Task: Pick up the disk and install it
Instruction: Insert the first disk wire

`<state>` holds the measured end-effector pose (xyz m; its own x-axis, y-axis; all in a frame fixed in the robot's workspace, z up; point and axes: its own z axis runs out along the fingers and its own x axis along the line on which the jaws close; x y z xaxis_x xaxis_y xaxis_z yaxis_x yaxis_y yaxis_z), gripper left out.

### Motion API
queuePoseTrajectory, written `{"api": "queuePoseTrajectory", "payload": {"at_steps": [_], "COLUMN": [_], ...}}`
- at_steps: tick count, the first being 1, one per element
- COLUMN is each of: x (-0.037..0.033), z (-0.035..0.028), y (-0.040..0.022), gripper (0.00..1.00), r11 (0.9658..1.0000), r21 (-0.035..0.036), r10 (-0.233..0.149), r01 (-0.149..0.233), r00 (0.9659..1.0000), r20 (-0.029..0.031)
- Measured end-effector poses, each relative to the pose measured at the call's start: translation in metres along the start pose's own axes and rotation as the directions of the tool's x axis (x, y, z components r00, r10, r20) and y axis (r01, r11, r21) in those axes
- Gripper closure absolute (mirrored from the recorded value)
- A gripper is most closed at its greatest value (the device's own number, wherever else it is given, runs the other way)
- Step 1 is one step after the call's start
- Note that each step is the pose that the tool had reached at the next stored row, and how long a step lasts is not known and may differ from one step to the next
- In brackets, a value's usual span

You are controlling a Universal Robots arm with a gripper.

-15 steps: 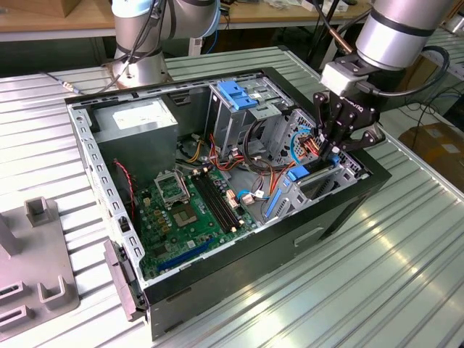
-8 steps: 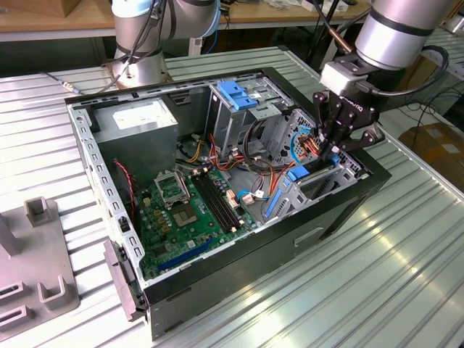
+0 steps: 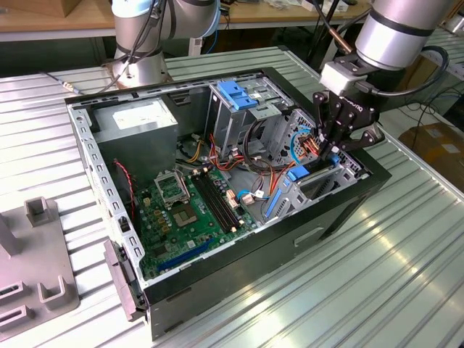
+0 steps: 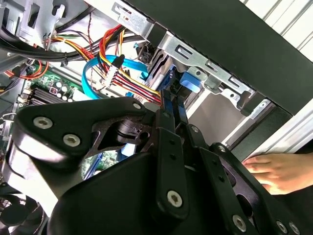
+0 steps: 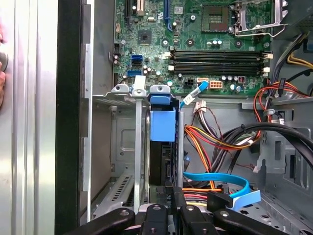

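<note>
In the exterior view, from its left: the motherboard (image 3: 190, 210) lies on the floor of the open computer case (image 3: 341, 210), then the disk (image 3: 303, 176) stands on edge in its bay directly beneath my gripper (image 3: 335, 148). In the first wrist view my fingers (image 5: 172, 203) are drawn together, pinching the disk's top edge.

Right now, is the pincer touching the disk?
Touching. In the first wrist view, the pincer meets the end of the disk, standing on edge in its bay slot.
</note>
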<state>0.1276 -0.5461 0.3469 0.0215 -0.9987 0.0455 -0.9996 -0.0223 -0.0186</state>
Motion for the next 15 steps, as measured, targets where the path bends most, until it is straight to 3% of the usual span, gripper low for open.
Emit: {"api": "queuePoseTrajectory", "payload": {"at_steps": [7,15], "x": [0.0,-0.0002], "z": [0.0009,0.0072], "y": [0.0003,0.0005], "gripper": [0.84,0.84], "r11": [1.0,1.0], "r21": [0.0002,0.0001], "r10": [-0.004,-0.004], "r01": [0.004,0.004], "r00": [1.0,1.0], "r20": [0.0002,-0.001]}}
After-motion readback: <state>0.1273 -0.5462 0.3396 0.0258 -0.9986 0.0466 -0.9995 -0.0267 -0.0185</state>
